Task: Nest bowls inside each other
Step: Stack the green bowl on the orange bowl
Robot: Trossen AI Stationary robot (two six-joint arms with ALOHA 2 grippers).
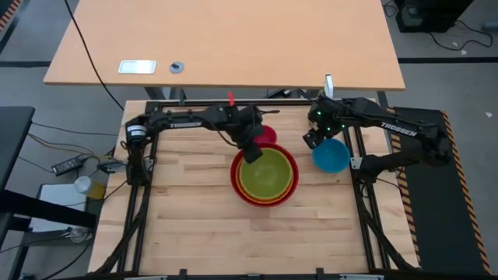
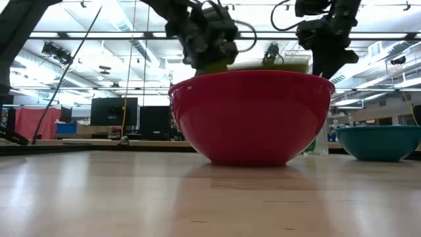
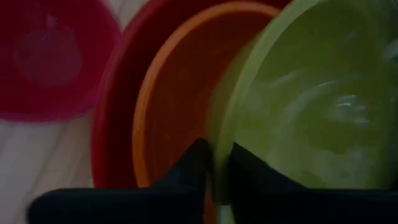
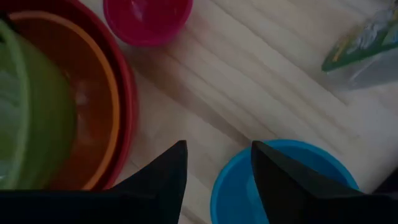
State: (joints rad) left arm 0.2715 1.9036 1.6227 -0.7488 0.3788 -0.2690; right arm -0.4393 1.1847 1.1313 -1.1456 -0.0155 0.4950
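- The left pincer (image 1: 252, 149) sits over the far rim of the green bowl (image 1: 267, 174), one finger on each side of the thin wall. A sliver of gap shows beside the rim in the left wrist view, so it looks to be loosening, but I cannot tell for certain whether it is clenched or released.
- The green bowl (image 3: 323, 106) lies right under that pincer, inside the orange bowl (image 3: 180, 106), which lies inside the red bowl (image 2: 253, 117). Pinching the rim is the sensible hold here, since the smooth wall gives nothing else to grip.
- The stack rests on the worktop (image 1: 187, 225) below the left pincer, largest bowl outermost, so each smaller one drops in without jamming.
- Just past the left pincer, beside the stack, stands the pink bowl (image 1: 265, 134), apart from the others and not yet nested.
- Farther off, the right pincer (image 4: 214, 177) hangs with its fingers spread and empty, well above the blue bowl (image 4: 292, 180), which stands on the worktop below and a little to one side. That looks like readiness to take the next size.
- Beyond the right pincer a pale object (image 4: 364, 46) lies at the worktop edge.
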